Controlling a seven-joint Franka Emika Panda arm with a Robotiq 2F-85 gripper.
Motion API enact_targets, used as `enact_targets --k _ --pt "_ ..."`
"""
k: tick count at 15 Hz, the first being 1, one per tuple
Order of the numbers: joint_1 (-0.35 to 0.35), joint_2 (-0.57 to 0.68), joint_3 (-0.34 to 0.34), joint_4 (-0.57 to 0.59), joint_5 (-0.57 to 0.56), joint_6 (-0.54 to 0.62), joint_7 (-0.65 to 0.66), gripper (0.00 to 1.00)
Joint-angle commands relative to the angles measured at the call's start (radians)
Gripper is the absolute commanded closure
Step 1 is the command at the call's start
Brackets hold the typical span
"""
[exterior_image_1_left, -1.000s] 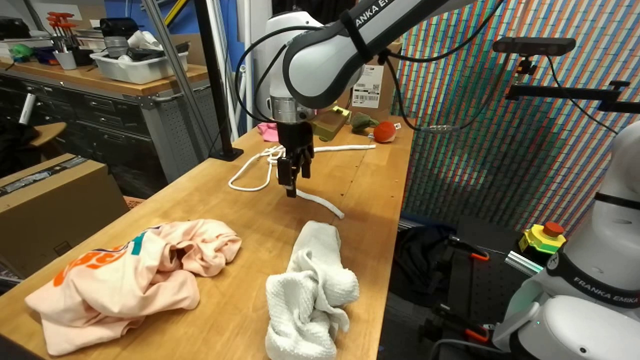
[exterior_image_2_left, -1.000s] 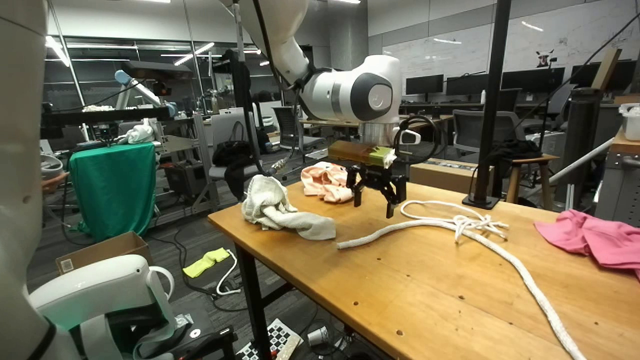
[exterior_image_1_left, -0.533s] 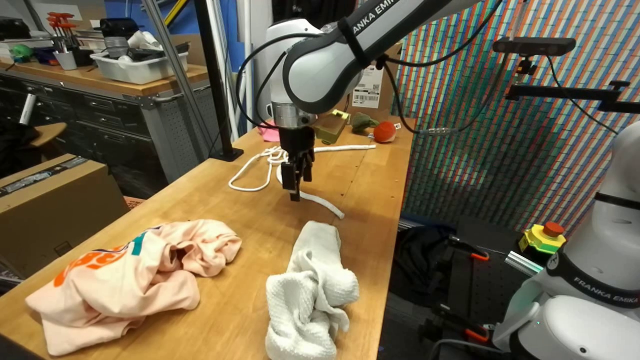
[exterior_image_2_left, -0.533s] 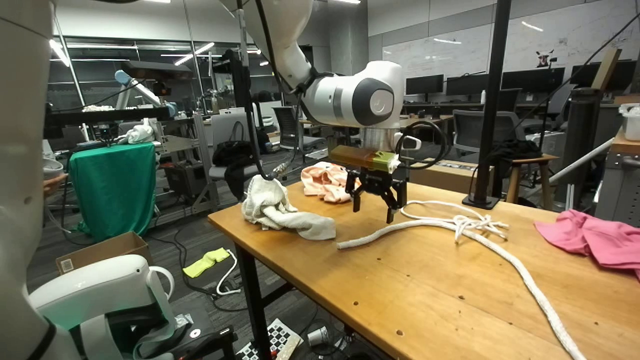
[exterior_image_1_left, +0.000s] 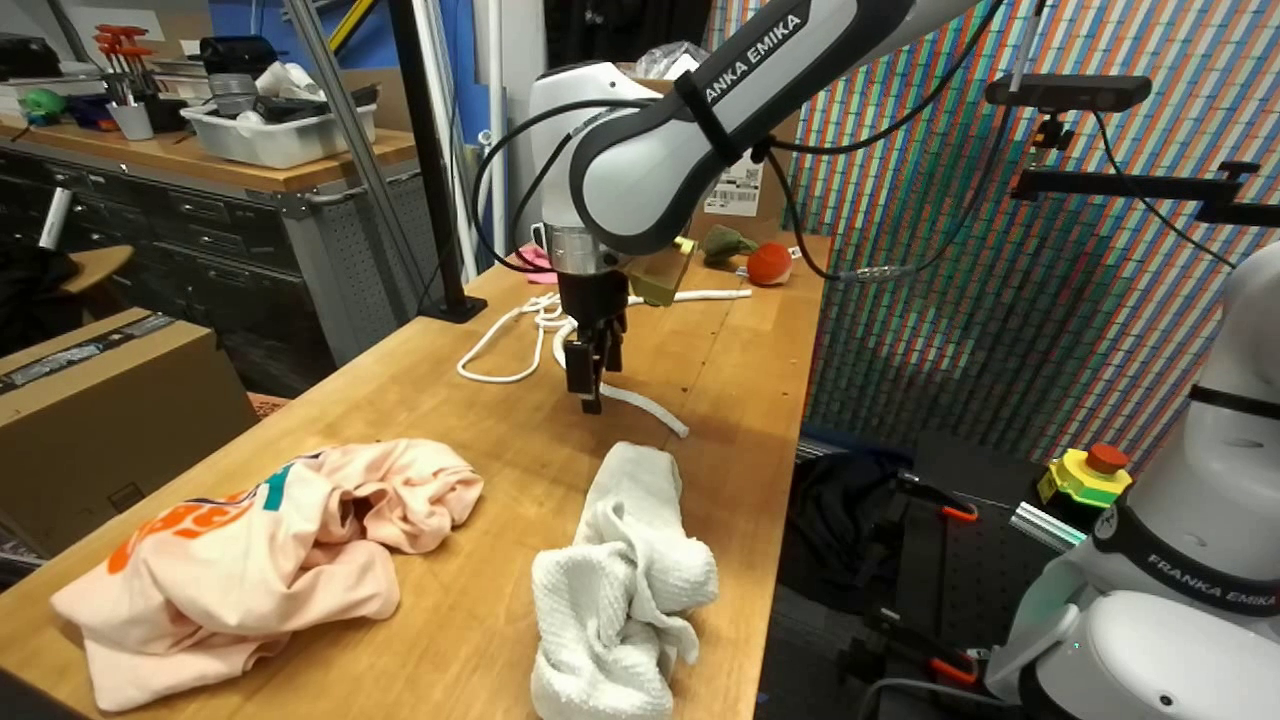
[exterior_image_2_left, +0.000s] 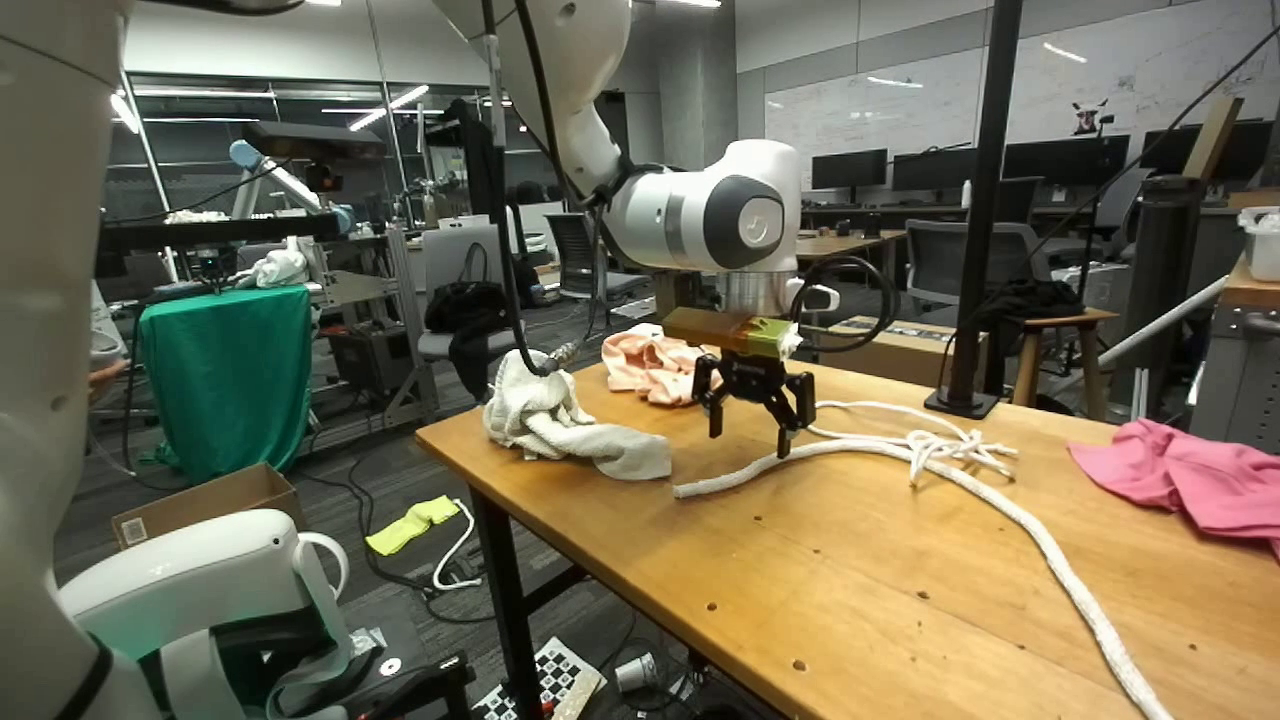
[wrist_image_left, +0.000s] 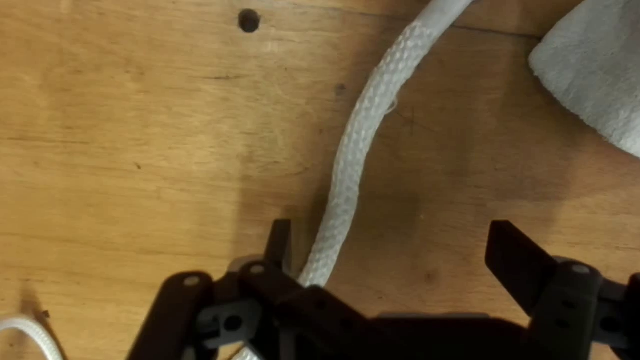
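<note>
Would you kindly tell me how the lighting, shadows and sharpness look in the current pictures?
In the wrist view, soft shadow darkens the tabletop beside the white rope, whose weave is legible, and the end effector looks near black; in an exterior view, glare streaks the whiteboard; in an exterior view, the white cloth is well lit, its folds clear.

The gripper (exterior_image_2_left: 750, 437) is black; the wrist block (exterior_image_2_left: 730, 331) shades from amber brown to yellow-green, and the arm (exterior_image_1_left: 650, 180) is white with dark grey panels and black lettering. The rope (wrist_image_left: 347, 170) is white, patterned by its braid, and the towel (exterior_image_1_left: 620, 590) is off-white. The peach cloth (exterior_image_1_left: 250, 590) bears an orange and teal print; the pink cloth (exterior_image_2_left: 1190, 480) is plain. The tabletop (exterior_image_2_left: 850, 600) is honey brown with darker grain, the backdrop (exterior_image_1_left: 900, 330) striped orange, white and teal, the drape (exterior_image_2_left: 230, 380) deep green, the board (exterior_image_2_left: 555, 665) chequered black and white
</note>
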Motion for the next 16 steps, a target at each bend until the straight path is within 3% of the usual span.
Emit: enact_targets --k 1,3,4,5,12,16 --pt "0.001 0.011 -0.013 0.005 -0.012 0.019 -0.005 0.0" --pt "-0.001 0.018 -0.015 0.006 -0.012 0.019 -0.007 0.0" --pt "-0.002 0.019 -0.016 0.006 -0.012 0.017 -0.008 0.17" --pt "-0.003 0.02 -0.018 0.006 -0.013 0.015 -0.009 0.27" --pt "-0.007 0.016 -0.022 0.007 -0.015 0.009 -0.012 0.8" --pt "-0.007 0.005 -0.03 0.001 -0.029 -0.003 -0.008 0.88"
